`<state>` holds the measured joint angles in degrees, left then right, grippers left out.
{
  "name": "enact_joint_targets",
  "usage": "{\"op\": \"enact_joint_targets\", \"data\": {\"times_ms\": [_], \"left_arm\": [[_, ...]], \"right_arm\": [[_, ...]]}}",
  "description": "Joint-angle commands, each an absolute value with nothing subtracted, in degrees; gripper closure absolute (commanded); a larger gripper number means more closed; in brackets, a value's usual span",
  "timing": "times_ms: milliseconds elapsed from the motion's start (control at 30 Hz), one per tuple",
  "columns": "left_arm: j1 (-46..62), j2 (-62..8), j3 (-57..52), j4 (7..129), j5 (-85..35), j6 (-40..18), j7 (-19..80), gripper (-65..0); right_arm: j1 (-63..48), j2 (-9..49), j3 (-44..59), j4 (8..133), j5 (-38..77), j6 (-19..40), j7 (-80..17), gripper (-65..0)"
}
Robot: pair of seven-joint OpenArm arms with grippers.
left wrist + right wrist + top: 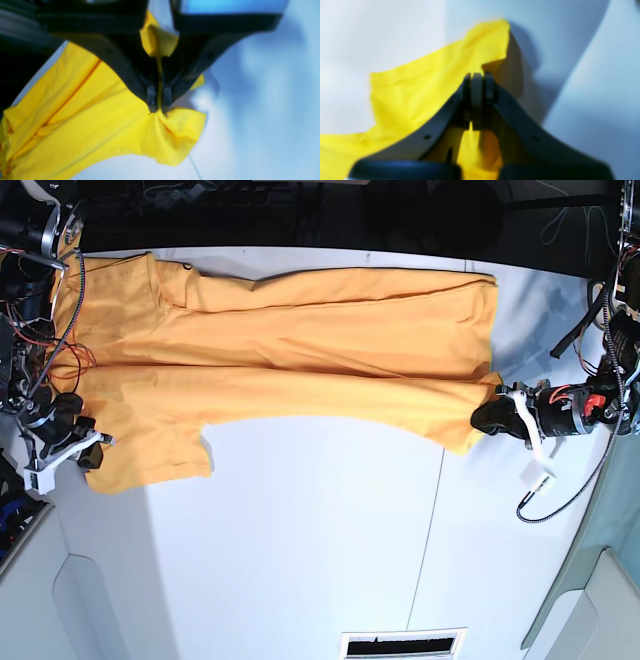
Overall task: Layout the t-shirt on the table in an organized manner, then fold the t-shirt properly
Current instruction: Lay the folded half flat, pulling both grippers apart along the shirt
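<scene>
The orange t-shirt [300, 350] lies stretched sideways across the far part of the white table [320, 550], partly folded lengthwise with long creases. My left gripper [482, 418] is shut on the shirt's near right corner. In the left wrist view the gripper [159, 106] pinches a bunch of the yellow-looking cloth [87, 112]. My right gripper [93, 453] is shut on the sleeve at the shirt's near left. In the right wrist view the gripper [478, 80] clamps the cloth [420, 85], which hangs slightly above the table.
A thin dark seam [432, 520] runs across the table right of centre. A vent slot [402, 644] sits at the near edge. Cables [560, 490] trail by the right arm, and wiring [40, 330] crowds the left edge.
</scene>
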<state>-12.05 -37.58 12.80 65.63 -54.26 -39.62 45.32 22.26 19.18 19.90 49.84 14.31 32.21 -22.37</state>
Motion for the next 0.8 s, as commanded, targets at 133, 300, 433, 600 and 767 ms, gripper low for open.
{"op": "enact_joint_targets", "data": {"times_ms": [133,300,433,600,767], "left_arm": [[-10.7,-43.0,12.3,75.6,-58.5,-40.0,46.9,0.0],[-7.6,-46.6,12.3,81.3,-62.3,-40.0,50.1,0.0],[-4.6,-48.3,12.3,83.3,-67.4,-40.0,54.7,0.0],[-2.3,-49.5,12.3,84.4,-68.2,-40.0,56.0,0.0],[-0.5,-49.5,12.3,84.4,-68.4,-40.0,58.0,0.0]], "right_arm": [[17.1,21.7,20.0,66.3,24.8,32.8,-31.3,0.0],[9.1,24.2,20.7,78.8,33.3,32.8,-39.3,0.0],[1.2,24.9,23.9,86.8,37.8,32.8,-41.2,0.0],[-8.4,24.9,28.3,94.1,42.5,32.8,-42.5,0.0],[-16.4,24.4,30.3,98.8,44.0,32.8,-42.5,0.0]]}}
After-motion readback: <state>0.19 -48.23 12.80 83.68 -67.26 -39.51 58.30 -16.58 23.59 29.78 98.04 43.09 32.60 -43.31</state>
